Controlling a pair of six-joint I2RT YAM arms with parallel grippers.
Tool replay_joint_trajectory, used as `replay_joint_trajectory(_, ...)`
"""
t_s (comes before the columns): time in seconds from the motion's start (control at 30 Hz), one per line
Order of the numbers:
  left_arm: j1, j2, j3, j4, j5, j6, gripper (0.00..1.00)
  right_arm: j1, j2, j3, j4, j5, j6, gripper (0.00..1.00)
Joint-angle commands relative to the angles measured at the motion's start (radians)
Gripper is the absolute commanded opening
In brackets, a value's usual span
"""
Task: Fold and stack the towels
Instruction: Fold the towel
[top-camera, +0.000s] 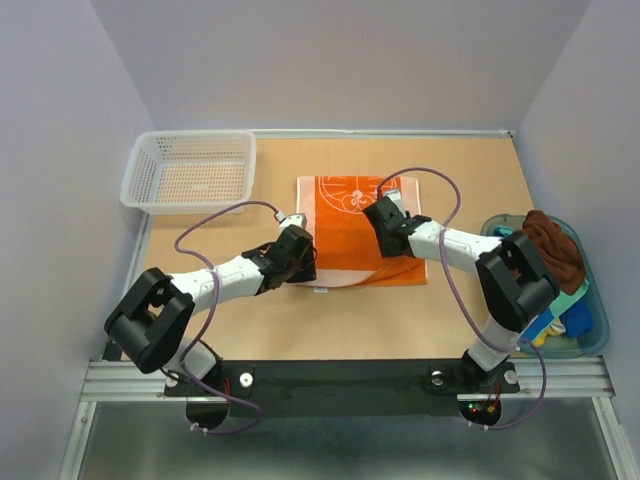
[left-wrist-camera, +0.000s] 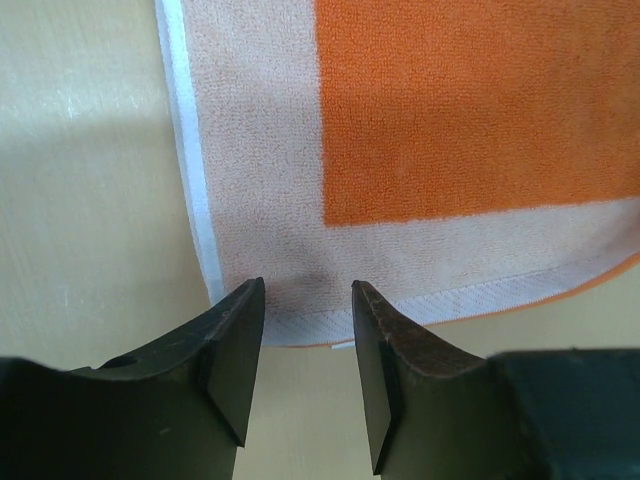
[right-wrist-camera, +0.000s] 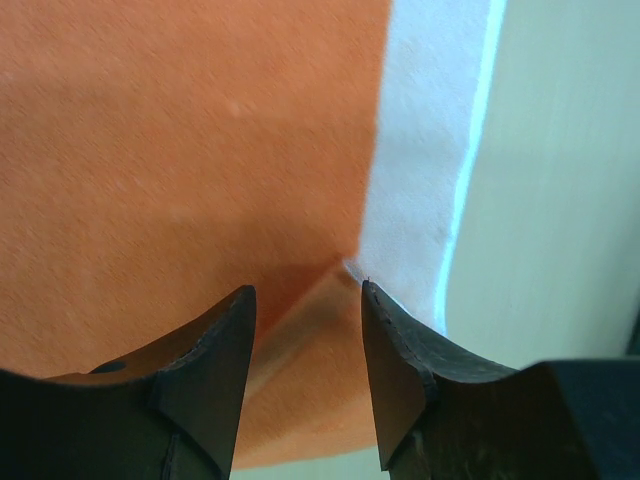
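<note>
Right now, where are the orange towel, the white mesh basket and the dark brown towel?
Orange towel with pale border (top-camera: 340, 235): top view, on its orange middle.
White mesh plastic basket (top-camera: 195, 178): top view, on its bare floor.
Dark brown crumpled towel (top-camera: 558, 250): top view, on its bunched middle.

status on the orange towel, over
Left end effector open at near-left corner of orange towel. Right end effector open over a fold by its pale border. Basket, tub off to sides.

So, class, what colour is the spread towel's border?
The towel's border is pale peach, white-edged; best in the left wrist view.
</note>
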Motion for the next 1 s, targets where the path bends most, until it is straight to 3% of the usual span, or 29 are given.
replay_joint_trajectory(0.0,-0.004,0.012,-0.011,0.026,-0.017,-0.022,0.5,-0.01,-0.119,-0.073,-0.016,0.063,0.038,0.52)
replay_joint_trajectory(0.3,-0.002,0.024,-0.016,0.026,-0.017,-0.028,0.5,-0.067,-0.216,-0.149,-0.074,0.034,0.116,0.52)
replay_joint_trajectory(0.43,-0.001,0.008,-0.027,0.025,-0.025,-0.034,0.5,-0.127,-0.259,-0.182,-0.11,-0.107,0.199,0.51)
replay_joint_trajectory(0.63,0.007,-0.008,-0.034,0.022,-0.025,-0.039,0.5,-0.153,-0.337,-0.276,-0.111,-0.199,0.29,0.51)
replay_joint_trajectory(0.97,0.007,-0.043,-0.042,0.013,-0.028,-0.045,0.5,-0.17,-0.56,-0.416,-0.11,-0.195,0.457,0.5)
